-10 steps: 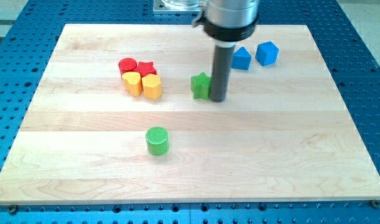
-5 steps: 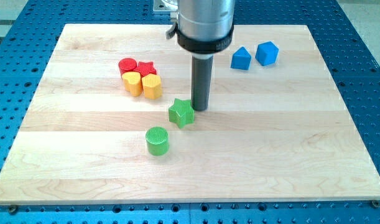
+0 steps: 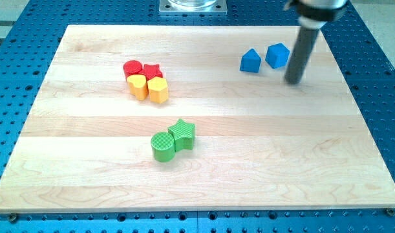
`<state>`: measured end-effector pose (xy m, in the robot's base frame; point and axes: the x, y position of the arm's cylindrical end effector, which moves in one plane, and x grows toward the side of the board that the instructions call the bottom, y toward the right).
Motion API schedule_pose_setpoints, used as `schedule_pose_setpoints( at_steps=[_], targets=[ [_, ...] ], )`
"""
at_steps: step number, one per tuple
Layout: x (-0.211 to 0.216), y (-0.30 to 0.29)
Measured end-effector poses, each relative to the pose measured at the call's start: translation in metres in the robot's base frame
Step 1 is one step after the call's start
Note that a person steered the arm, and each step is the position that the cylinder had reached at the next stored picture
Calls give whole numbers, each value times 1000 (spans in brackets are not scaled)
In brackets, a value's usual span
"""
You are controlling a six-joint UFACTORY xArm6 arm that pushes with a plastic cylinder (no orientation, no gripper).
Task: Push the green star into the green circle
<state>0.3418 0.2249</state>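
The green star (image 3: 183, 133) lies just below the board's middle and touches the upper right side of the green circle (image 3: 163, 146). My tip (image 3: 293, 81) is far off at the view's upper right, just right of and below the two blue blocks, well away from both green blocks.
A red circle (image 3: 132, 67), a red star (image 3: 152, 70) and two yellow blocks (image 3: 149, 87) sit clustered at the upper left. A blue block (image 3: 250, 61) and a blue cube (image 3: 278, 55) lie at the upper right. The wooden board (image 3: 262, 162) rests on a blue perforated table.
The green star has slid down and left from the board's middle until it touches the green circle. My tip has since moved away to the upper right, beside the blue blocks.
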Motion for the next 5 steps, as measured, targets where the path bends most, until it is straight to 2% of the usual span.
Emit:
schedule_pose_setpoints(
  at_steps=[1,4,5],
  targets=[
    [-36,18],
    [-25,-62],
    [-52,-58]
  ],
)
